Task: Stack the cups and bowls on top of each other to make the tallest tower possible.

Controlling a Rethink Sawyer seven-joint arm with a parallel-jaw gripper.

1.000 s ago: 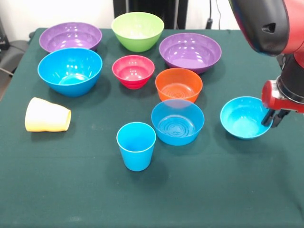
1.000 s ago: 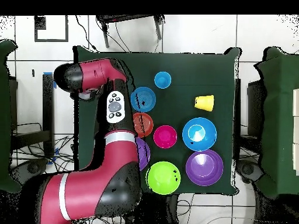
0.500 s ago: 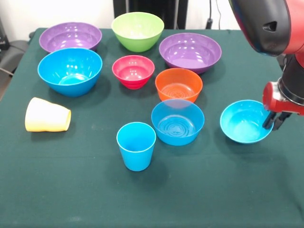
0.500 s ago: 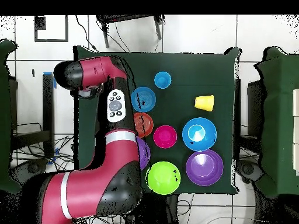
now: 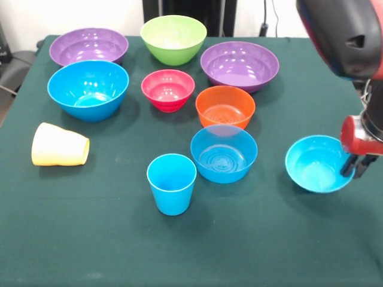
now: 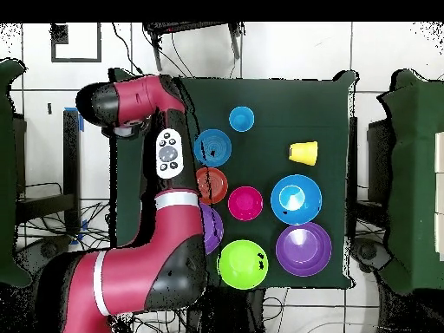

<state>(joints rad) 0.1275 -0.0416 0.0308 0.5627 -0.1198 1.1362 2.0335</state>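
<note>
Red housing and dark fingers: the gripper (image 5: 354,166) sits at the right edge of the front view, pinched on the right rim of the small turquoise bowl (image 5: 317,163), one finger seemingly inside the wall and one outside. That bowl tilts a little toward its left and, by my read, is barely off the green cloth, if at all. To do this step well, the grip needs to stay firm on that thin rim, the bowl should come up level and high enough to pass over its neighbours, then travel left and nearer to the sky-blue cup (image 5: 172,183), which stands upright and empty, mouth up, ready as the base. Centring matters: a bowl set off-axis on that narrow mouth could tip the cup. Right in the path sits the medium blue bowl (image 5: 224,153), just right of the cup, with the orange bowl (image 5: 225,106) touching or nearly touching behind it. Farther off: pink-red bowl (image 5: 167,89), large blue bowl (image 5: 88,89), two purple bowls (image 5: 88,46) (image 5: 239,64), lime bowl (image 5: 173,39). The yellow cup (image 5: 59,145) lies on its side, far left.
</note>
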